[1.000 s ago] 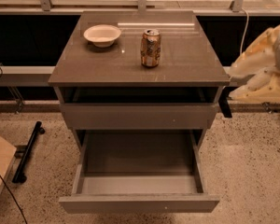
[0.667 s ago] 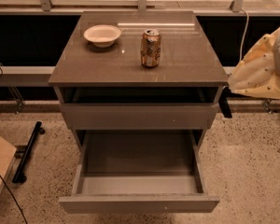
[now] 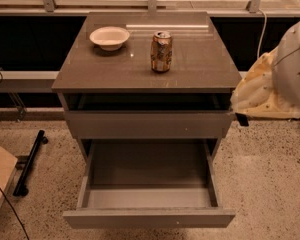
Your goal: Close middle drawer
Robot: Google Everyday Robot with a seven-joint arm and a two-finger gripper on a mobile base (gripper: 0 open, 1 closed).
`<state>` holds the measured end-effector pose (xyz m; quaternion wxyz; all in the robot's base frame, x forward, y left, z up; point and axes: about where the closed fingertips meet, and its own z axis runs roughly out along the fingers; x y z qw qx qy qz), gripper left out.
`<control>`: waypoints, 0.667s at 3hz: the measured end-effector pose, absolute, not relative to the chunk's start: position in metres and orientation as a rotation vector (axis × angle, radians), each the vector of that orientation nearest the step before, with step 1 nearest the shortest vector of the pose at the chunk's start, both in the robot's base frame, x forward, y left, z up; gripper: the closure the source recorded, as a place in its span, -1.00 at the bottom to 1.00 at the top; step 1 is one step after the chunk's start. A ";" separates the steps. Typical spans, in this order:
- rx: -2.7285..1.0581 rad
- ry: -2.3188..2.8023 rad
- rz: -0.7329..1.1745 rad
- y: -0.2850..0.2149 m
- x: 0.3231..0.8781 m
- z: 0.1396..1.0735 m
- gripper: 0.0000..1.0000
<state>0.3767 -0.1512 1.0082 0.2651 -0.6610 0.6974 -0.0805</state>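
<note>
Middle drawer (image 3: 149,170) stands pulled far out. Gripper (image 3: 241,118) hangs by the cabinet (image 3: 200,69), at its right edge, seemingly clear of it; open or closed, I cannot tell.

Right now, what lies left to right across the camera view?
From left: long black bar, shallow white bowl, gold drink can, then the claw beside the grey-brown cabinet's right edge.

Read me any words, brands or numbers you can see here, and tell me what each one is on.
Can: printed label, too blurred to read.
Bowl: no text.
Middle drawer, pulled open: no text.
End effector, by the cabinet's right side: no readable markings.
</note>
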 end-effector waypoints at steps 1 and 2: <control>-1.815 1.917 -0.111 -0.151 0.386 0.960 1.00; -1.834 1.965 0.009 -0.159 0.402 0.893 1.00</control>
